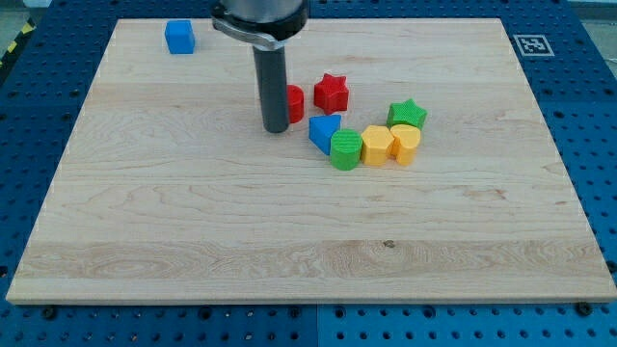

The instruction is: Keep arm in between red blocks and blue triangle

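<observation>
- Camera view: my tip (pixel 276 129) sits on the wooden surface (pixel 193 212), just at the view's left of the block cluster.
- Red blocks: one partly hidden behind my rod (pixel 294 100), shape unclear; red star (pixel 332 93) just to its right, toward the view's top.
- Blue triangle (pixel 323 130) lies right of my tip, below the reds, touching the green block (pixel 346 149).
- Judgement: tip is beside the gap between the reds and the blue triangle, not fully in it; a small shift right would centre it.
- Risk: the gap looks narrow, so a nudge could push the hidden red.
- Others: two yellow blocks (pixel 376 146) (pixel 406 143), green star (pixel 407 114), blue cube (pixel 179 37) far at the top left.
- Jaws: none fitted, just a rod; nothing held.
</observation>
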### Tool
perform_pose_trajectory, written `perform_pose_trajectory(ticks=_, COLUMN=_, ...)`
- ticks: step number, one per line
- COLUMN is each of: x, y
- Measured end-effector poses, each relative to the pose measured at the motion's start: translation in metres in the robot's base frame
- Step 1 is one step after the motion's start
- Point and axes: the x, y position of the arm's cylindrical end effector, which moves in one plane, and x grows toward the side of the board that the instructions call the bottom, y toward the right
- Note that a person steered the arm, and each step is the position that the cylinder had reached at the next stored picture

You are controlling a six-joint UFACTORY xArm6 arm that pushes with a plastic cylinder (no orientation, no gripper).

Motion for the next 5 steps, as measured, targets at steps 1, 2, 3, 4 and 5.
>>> perform_pose_trajectory(ticks=1, x=0.000, y=0.020)
perform_pose_trajectory(ticks=2, x=0.000, y=0.011)
perform_pose_trajectory(ticks=3, x=-0.006, y=0.016)
perform_pose_trajectory(ticks=4, x=-0.012, y=0.054)
perform_pose_trajectory(ticks=5, x=-0.012, y=0.063)
